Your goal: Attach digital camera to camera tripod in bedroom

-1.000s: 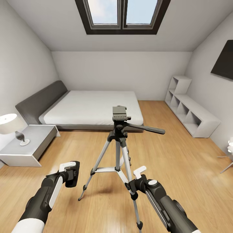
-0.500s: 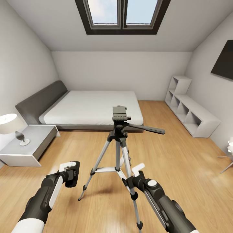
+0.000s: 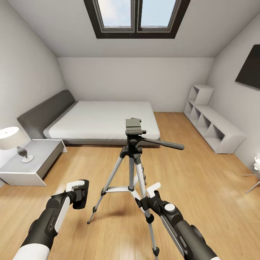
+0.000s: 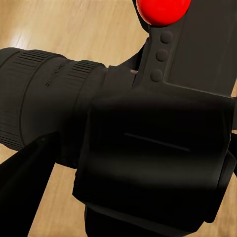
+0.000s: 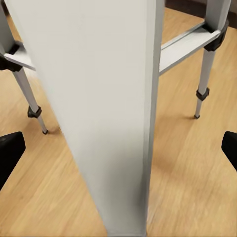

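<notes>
Right gripper [image 3: 144, 201] crept left onto camera tripod [image 3: 131, 159] leg

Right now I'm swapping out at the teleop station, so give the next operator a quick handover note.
Left gripper: shut on the digital camera, held low, left of the camera tripod; the lens barrel and red button show in its wrist view.
Right gripper: open, fingers on either side of the tripod's near leg, not clamped.
Tripod stands upright on the wood floor in front of the bed; its head plate is bare.
Done: camera picked up, robot at the tripod.
Left: raise the camera and seat it on the head plate.
</notes>
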`<state>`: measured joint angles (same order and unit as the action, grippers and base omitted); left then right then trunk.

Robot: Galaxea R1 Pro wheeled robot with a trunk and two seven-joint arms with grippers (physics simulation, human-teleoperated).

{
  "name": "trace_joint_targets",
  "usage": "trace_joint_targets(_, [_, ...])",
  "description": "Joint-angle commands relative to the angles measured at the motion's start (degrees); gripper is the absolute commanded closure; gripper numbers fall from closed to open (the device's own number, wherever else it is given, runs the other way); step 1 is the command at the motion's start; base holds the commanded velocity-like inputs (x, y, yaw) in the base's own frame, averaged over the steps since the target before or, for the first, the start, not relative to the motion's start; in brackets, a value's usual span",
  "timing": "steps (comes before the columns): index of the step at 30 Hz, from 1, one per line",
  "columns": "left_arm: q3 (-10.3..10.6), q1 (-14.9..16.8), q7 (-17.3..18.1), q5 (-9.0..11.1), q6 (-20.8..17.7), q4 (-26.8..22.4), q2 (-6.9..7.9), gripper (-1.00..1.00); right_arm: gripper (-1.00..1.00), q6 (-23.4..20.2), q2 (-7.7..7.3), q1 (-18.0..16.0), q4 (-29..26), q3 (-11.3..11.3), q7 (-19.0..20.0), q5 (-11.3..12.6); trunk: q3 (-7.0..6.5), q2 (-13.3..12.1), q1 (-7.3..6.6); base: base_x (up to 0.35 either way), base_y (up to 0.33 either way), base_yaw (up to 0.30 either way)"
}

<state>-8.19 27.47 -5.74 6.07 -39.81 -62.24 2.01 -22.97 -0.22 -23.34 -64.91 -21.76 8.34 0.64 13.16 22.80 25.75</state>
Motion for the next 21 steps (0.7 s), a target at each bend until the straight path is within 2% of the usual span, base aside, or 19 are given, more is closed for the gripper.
trace_joint_targets(1, [0.0, 0.0, -0.5, 0.6, -0.3, -0.1, 0.01, 1.0, -1.0, -0.3, -0.01, 0.0, 0.0, 0.0, 0.1, 0.0, 0.11, 0.1, 0.03, 0.0, 0.0, 0.0])
trace_joint_targets(10, [0.1, 0.0, -0.5, 0.6, -0.3, -0.1, 0.01, 1.0, -1.0, 0.3, 0.04, 0.0, 0.5, 0.0, 0.0, 0.0, 0.11, 0.1, 0.03, 0.0, 0.0, 0.0])
trace_joint_targets(15, [0.1, 0.0, -0.5, 0.6, -0.3, -0.1, 0.01, 1.0, -1.0, 2.7, 0.06, 0.0, 1.9, 0.0, 0.0, 0.0, 0.11, 0.1, 0.03, 0.0, 0.0, 0.0])
trace_joint_targets(17, [0.1, 0.0, -0.5, 0.6, -0.3, -0.1, 0.01, 1.0, -1.0, 4.8, 0.52, -0.1, 4.2, 0.0, 0.0, -0.1, 0.11, 0.1, 0.03, 0.0, 0.0, 0.0])
trace_joint_targets(21, [0.0, 0.0, -0.5, 0.6, -0.3, 0.0, 0.01, 1.0, -1.0, 5.9, 1.24, -0.1, 5.4, 0.0, 0.0, -0.2, 0.11, 0.1, 0.03, 0.0, 0.0, 0.0])
